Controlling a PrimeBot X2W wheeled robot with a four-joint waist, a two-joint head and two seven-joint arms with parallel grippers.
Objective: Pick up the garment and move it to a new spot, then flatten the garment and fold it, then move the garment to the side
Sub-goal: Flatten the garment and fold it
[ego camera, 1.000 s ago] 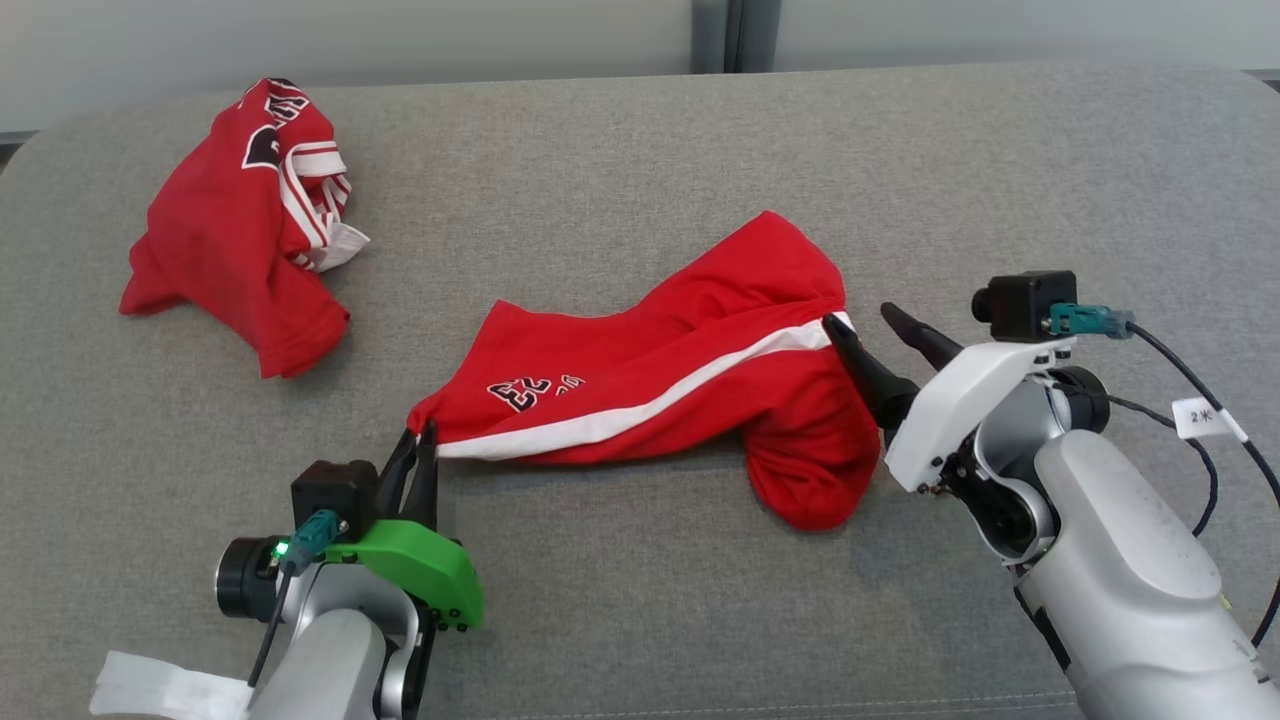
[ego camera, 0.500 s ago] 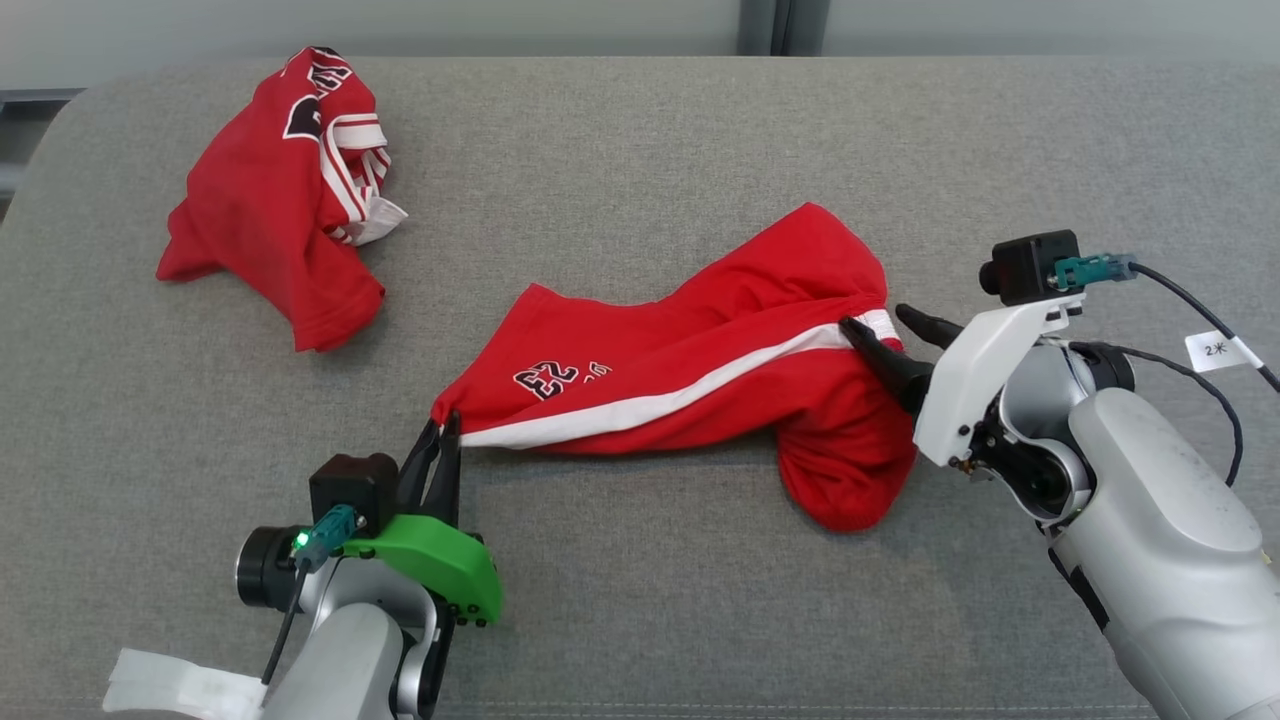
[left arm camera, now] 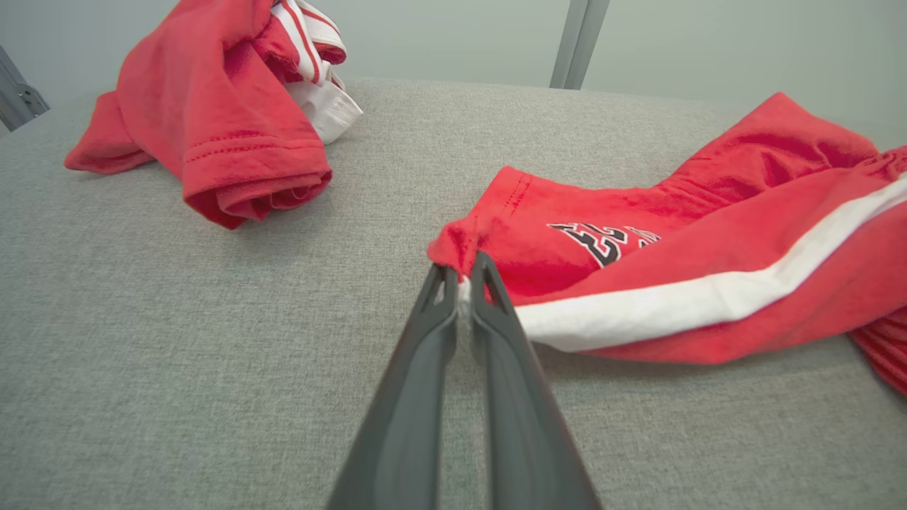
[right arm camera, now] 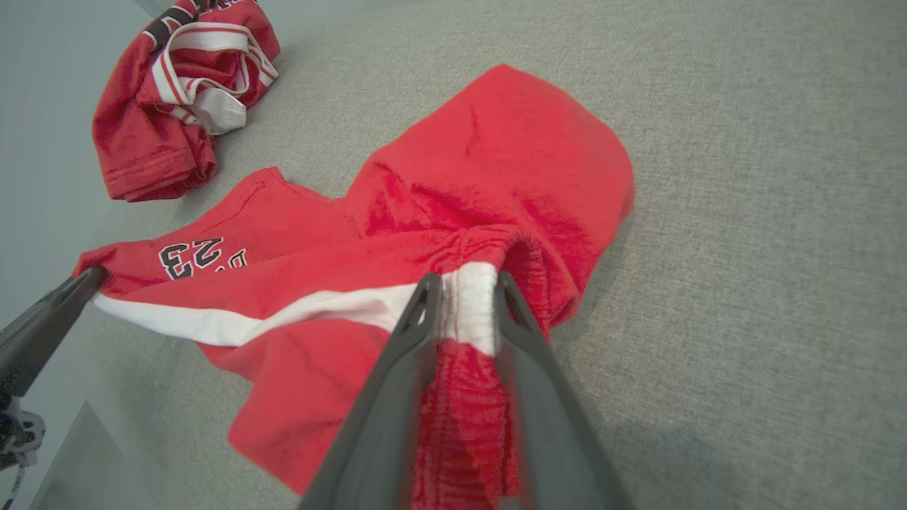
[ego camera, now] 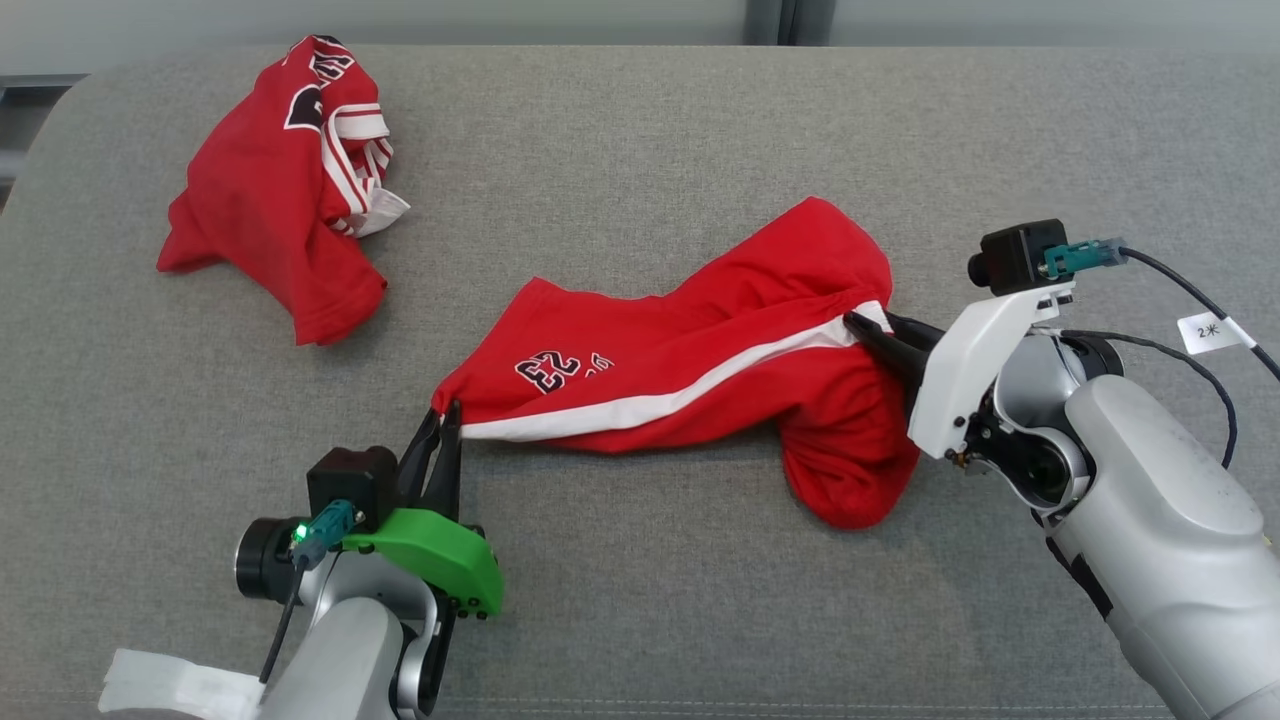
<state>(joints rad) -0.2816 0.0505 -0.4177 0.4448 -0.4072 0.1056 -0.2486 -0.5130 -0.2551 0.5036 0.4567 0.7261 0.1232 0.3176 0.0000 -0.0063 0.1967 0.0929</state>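
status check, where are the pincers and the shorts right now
Left pincer shut on red shorts at hem corner. Right pincer clamped on white-striped end. Shorts rumpled on grey cushion. Second red garment apart, far left, not blocking.

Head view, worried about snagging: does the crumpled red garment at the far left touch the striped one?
No, bare grey cushion lies between the crumpled red garment and the striped red garment.

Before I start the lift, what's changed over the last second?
The right gripper closed its open fingers on the shorts at the waistband end, on the white stripe. Unchanged: the left gripper stays shut on the opposite corner, and the shirt hasn't moved; the view shift is the camera.
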